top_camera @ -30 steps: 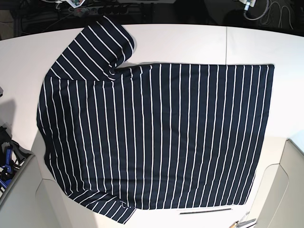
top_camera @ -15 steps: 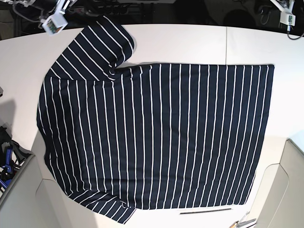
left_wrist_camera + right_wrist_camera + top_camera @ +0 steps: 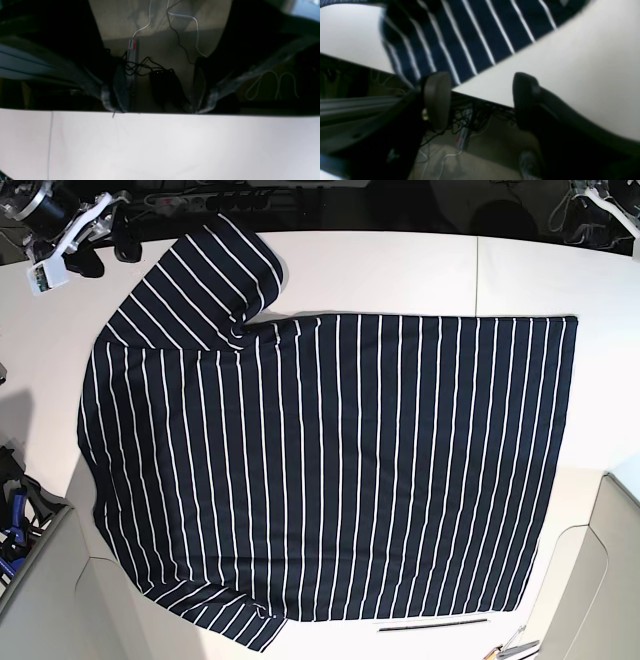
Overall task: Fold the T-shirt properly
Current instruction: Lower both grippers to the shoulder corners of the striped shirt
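Note:
The T-shirt (image 3: 330, 465), dark navy with thin white stripes, lies spread flat on the white table (image 3: 400, 270). One sleeve (image 3: 205, 285) points to the back left corner. My right gripper (image 3: 105, 252) hovers at the table's back edge just left of that sleeve. In the right wrist view it (image 3: 481, 100) is open and empty, with the sleeve (image 3: 475, 37) just beyond its fingers. My left gripper (image 3: 160, 95) is also open and empty over the table's back edge, and no shirt lies beneath it. In the base view only part of the left arm (image 3: 598, 198) shows at the back right.
Grey bins stand at the front left (image 3: 35, 580) and front right (image 3: 600, 570). A thin dark rod (image 3: 433, 625) lies near the front edge. Cables and a power strip (image 3: 131, 57) lie on the floor behind the table.
The right arm has swung left along the back edge to beside the sleeve. The left arm has shifted toward the back right corner. The shirt has not moved.

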